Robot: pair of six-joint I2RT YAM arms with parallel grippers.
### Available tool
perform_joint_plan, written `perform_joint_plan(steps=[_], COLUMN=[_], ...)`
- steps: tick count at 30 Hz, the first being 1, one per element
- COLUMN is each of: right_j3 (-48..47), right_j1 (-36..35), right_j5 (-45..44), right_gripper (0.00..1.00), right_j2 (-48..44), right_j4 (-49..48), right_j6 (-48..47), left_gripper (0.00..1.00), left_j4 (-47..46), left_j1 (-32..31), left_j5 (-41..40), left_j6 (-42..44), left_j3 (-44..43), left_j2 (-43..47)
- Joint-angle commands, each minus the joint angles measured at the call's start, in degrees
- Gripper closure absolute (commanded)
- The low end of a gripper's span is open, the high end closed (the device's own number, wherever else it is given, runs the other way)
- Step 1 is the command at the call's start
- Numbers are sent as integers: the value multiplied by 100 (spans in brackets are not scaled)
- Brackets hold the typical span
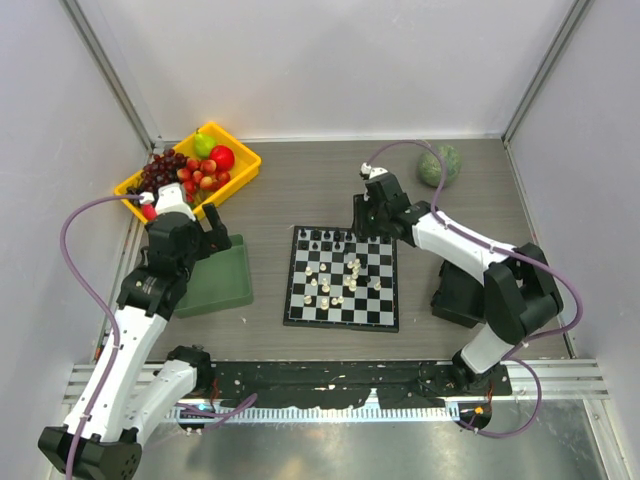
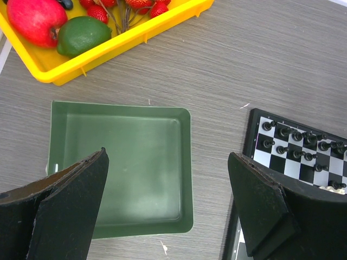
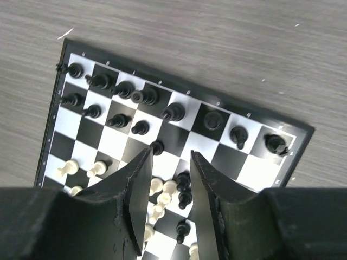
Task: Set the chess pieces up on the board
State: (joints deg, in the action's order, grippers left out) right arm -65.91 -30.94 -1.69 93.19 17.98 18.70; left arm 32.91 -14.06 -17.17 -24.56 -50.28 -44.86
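Closest to the overhead camera are the two arm bases; beyond them the board [image 1: 345, 316] lies flat mid-table. Black pieces [image 1: 325, 240] line its far edge, while cream pieces [image 1: 335, 285] sit in a loose cluster on its middle squares. The right gripper [image 1: 365, 222] hovers at the board's far right corner. The left gripper [image 1: 218, 232] hangs left of the board, over a green tray [image 1: 215, 290]. A yellow bin [image 1: 243, 172] of fruit sits farther left and beyond.

From the left wrist, that gripper's fingers [image 2: 70, 200] stand wide apart with nothing between them. The green tray's bare floor [image 2: 122, 157] is beneath. The board's corner [image 2: 250, 135], with its black pieces [image 2: 295, 143], shows just right of the tray.

From the right wrist, the right gripper [image 3: 169, 184] hangs over the board [image 3: 303, 130], its jaws a narrow gap apart and clamped on nothing. One black pawn [image 3: 157, 147] stands just off the tip of one finger. Cream pieces [image 3: 97, 168] lie scattered on the near squares, all upright.

These pieces look tiny, light, hard and smooth. I would expect them to topple at a nudge and to slip from a loose pinch. The best hold is probably from above, across the narrow neck under the head. The jaws should be kept only slightly apart so that neighbouring pieces are not knocked.
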Motion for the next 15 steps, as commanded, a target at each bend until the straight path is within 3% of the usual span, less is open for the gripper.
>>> perform_joint_plan(steps=[1,15], right_j3=[219,-36], right_j1=[-228,-562], right_j5=[73,187], right_gripper=[61,66], right_j2=[-196,463], right_j4=[-207,-207], right_j6=[143,152], left_gripper=[0,1], left_j4=[-276,-223], left_j1=[44,53], left_j5=[82,-14], left_j6=[47,56], left_j3=[-70,-26], left_j2=[-31,48])
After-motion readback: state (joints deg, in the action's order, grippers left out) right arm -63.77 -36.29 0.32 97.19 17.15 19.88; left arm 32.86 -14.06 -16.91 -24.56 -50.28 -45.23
